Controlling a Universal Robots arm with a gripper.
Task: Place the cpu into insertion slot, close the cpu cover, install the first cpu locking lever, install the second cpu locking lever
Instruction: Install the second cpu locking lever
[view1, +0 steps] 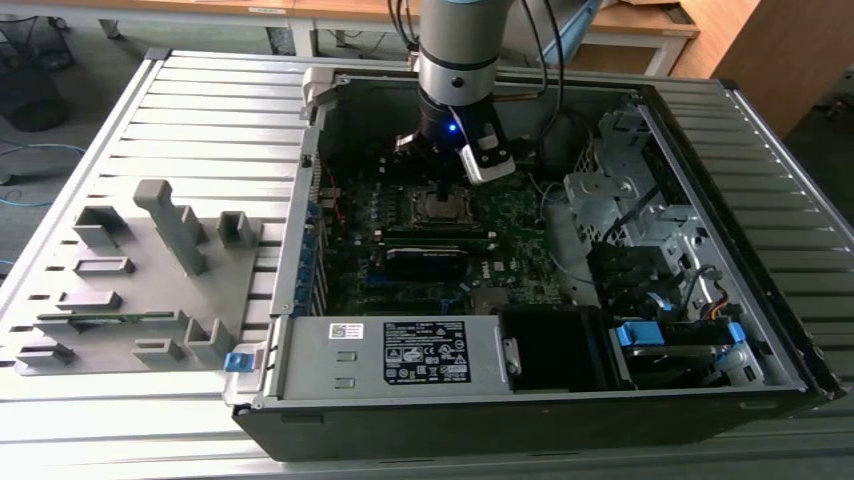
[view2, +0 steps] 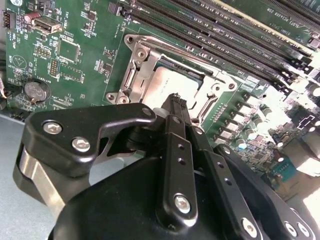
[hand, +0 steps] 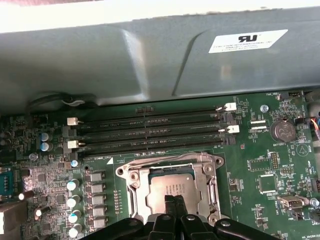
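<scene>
The cpu, with its dull silver top, lies flat in the insertion slot on the green motherboard. The cpu cover, a silver metal frame, lies down around the chip, whose top shows through the window. Thin wire levers run along the frame's edges; whether they are latched I cannot tell. My gripper hangs just above the chip, its black fingers pressed together with nothing between them. In the exterior view the arm stands over the socket.
Long black memory slots run beside the socket, with the grey case wall beyond them. A row of capacitors and a coin battery flank the socket. A power supply, drive cages and a grey fixture tray lie around.
</scene>
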